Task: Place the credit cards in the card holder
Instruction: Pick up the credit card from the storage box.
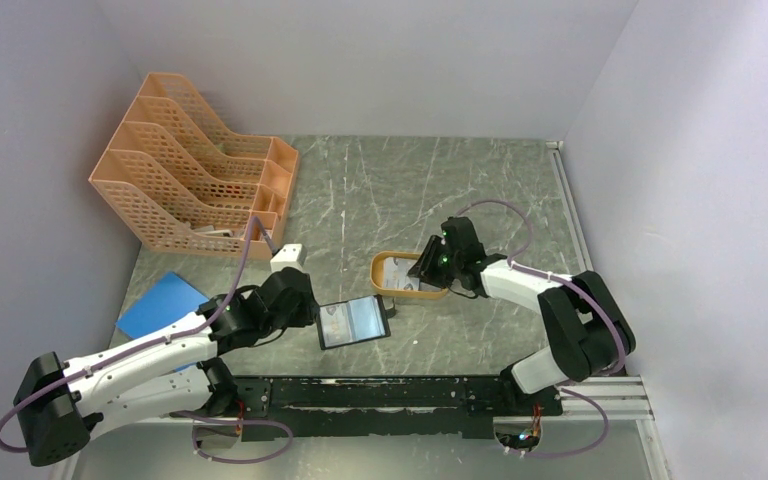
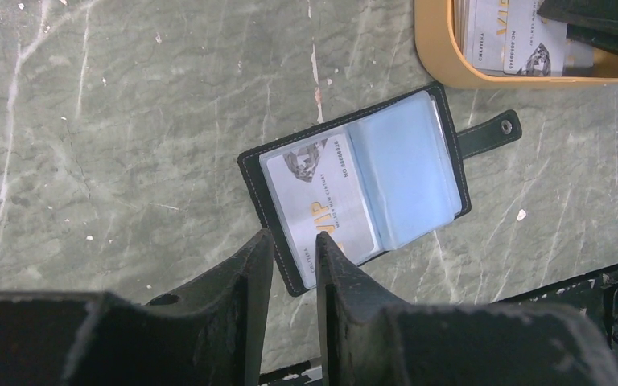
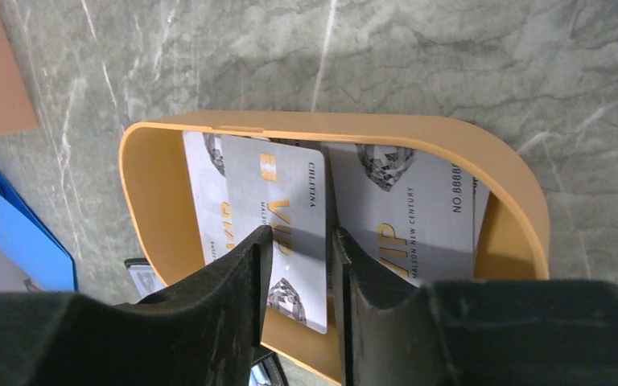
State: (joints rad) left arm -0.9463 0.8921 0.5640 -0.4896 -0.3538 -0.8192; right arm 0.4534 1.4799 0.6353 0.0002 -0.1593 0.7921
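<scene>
The black card holder (image 1: 353,322) (image 2: 447,137) lies open and flat on the table, its snap tab (image 2: 495,133) pointing right. A credit card (image 2: 322,189) sits in its left clear pocket; the right pocket (image 2: 406,169) looks empty. My left gripper (image 2: 291,241) (image 1: 310,305) is open by a narrow gap, above the holder's near left edge. More credit cards (image 3: 278,201) (image 3: 410,209) lie in the orange oval tray (image 3: 330,125) (image 1: 378,272). My right gripper (image 3: 299,237) (image 1: 428,268) is down in the tray, open, its fingers either side of the left card's right part.
An orange file rack (image 1: 195,165) stands at the back left. A blue sheet (image 1: 160,305) (image 3: 16,217) lies partly under my left arm. A small white box (image 1: 287,254) on my left arm sits near the rack. A black rail (image 1: 390,395) runs along the near edge.
</scene>
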